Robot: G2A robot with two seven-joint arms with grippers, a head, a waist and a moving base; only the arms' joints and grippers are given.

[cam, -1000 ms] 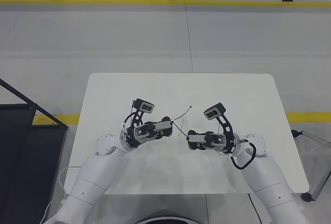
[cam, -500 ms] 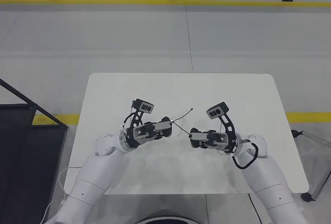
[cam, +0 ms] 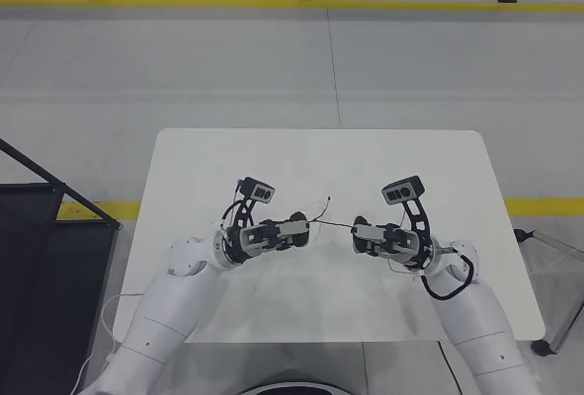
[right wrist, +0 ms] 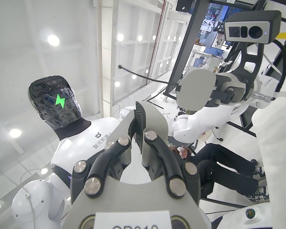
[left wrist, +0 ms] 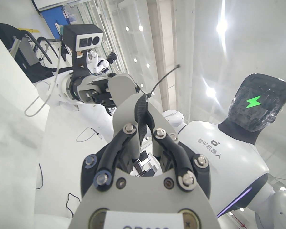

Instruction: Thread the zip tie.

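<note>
Both hands are held above the middle of the surface [cam: 420, 168]. The left hand [cam: 299, 223] is clamped on the zip tie [cam: 333, 223]. The right hand [cam: 357, 229] pinches the strap, apparently tensioning it between them for pull-through.

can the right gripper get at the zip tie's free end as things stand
Likely not yet: the right gripper is shut on the zip tie itself, though open air surrounds the free end.

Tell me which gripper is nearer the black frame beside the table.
Left. The left gripper hangs over the table on the side toward the black frame; the right gripper faces it from farther across, away from the frame.
</note>
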